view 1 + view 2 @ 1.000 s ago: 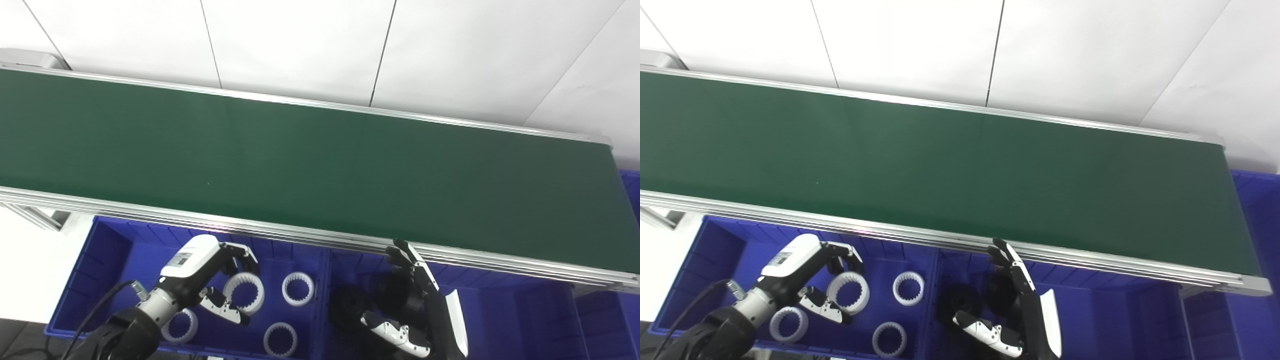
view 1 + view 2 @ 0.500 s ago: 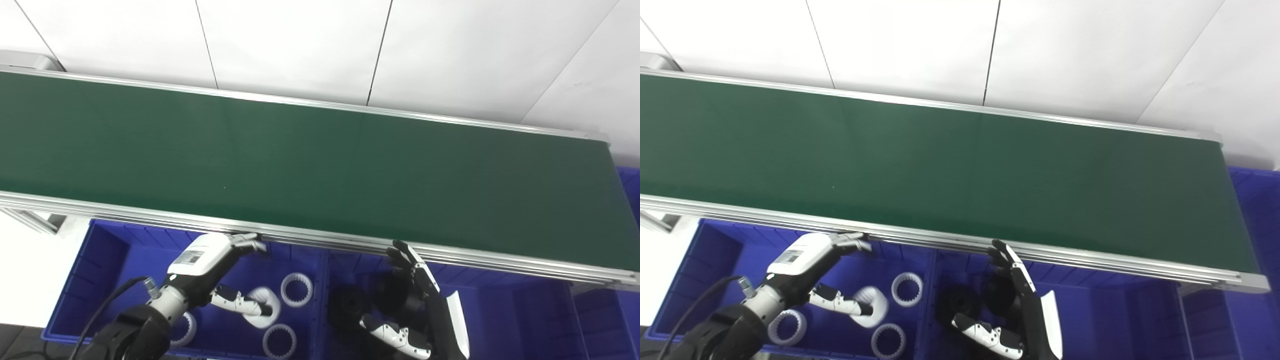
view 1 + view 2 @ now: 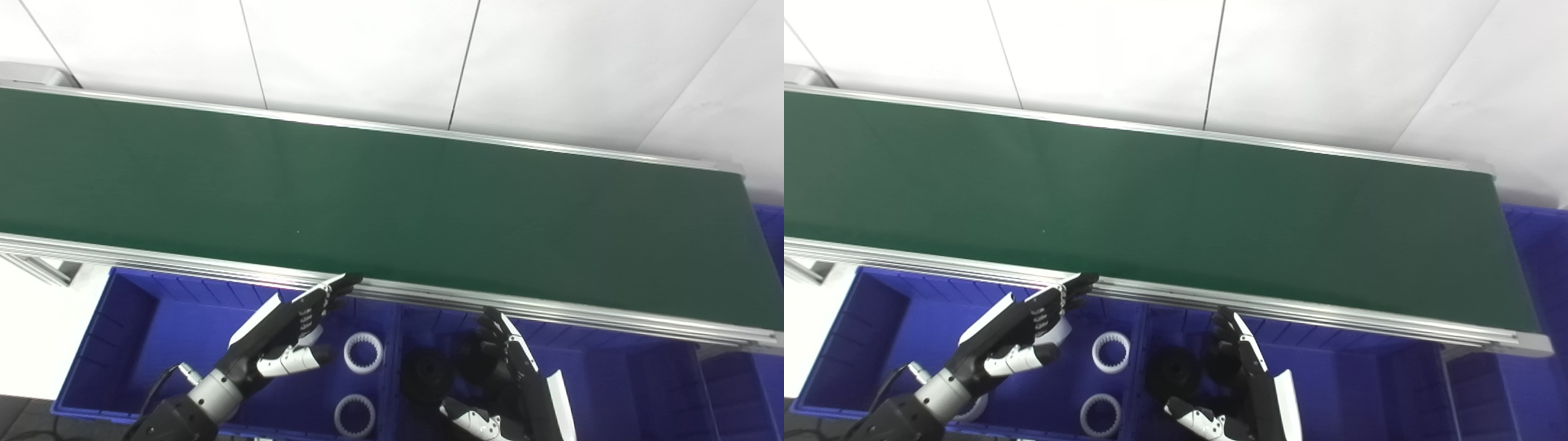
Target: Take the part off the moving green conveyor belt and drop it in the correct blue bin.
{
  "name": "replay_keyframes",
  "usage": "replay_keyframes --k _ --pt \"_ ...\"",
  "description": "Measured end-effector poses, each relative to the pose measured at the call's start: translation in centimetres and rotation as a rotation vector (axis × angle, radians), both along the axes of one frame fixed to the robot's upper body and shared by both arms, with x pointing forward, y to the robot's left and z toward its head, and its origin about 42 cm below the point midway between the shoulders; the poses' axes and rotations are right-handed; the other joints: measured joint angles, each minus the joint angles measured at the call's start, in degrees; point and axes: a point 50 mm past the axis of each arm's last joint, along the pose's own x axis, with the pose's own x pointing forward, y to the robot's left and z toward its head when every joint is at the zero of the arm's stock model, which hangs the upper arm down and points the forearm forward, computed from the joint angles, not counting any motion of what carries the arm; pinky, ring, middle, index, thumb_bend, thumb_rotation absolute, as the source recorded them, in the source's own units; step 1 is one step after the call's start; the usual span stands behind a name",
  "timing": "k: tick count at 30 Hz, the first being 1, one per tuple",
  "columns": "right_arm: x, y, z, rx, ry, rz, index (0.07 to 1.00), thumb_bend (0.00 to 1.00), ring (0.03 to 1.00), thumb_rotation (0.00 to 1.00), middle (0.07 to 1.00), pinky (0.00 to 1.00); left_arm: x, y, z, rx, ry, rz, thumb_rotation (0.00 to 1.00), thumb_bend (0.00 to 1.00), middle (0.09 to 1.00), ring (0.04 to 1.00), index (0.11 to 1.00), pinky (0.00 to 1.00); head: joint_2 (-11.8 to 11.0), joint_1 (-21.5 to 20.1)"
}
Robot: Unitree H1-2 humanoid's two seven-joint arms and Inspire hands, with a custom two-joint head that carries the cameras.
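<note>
The green conveyor belt (image 3: 392, 196) carries no part that I can see. My left hand (image 3: 285, 331) is open and empty over the left blue bin (image 3: 141, 324), its fingertips reaching up to the belt's near metal rail. White toothed rings lie in that bin: one (image 3: 363, 352) right of the hand, one (image 3: 354, 414) below it, and one (image 3: 313, 335) partly hidden behind the fingers. My right hand (image 3: 514, 380) is open and empty over the right blue bin (image 3: 612, 380), beside two black gears (image 3: 427, 375).
The belt's aluminium rail (image 3: 551, 309) runs just above both bins. Another blue bin (image 3: 1537, 257) stands past the belt's right end. A white panelled wall is behind the belt.
My left hand let go of the white ring, which fell into the left bin. The hand opened and stretched up to the rail. My right hand sank slightly.
</note>
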Motion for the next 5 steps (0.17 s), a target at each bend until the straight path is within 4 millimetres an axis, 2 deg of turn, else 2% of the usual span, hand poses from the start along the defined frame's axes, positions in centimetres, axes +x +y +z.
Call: replay_keyframes --k 2,5 --pt "-0.02 0.01 -0.07 -0.003 0.01 -0.001 0.907 0.74 0.84 0.47 0.862 0.79 -0.08 0.03 -0.21 0.0 0.004 -0.002 0.67 0.65 0.941 0.945 0.898 0.93 -0.5 -0.1" --pt "-0.08 -0.04 -0.21 -0.009 0.029 -0.003 0.907 0.74 0.844 0.46 0.862 0.8 -0.14 0.31 -0.8 -0.026 0.009 -0.009 0.67 0.65 0.93 0.925 0.894 0.89 -0.8 -0.1"
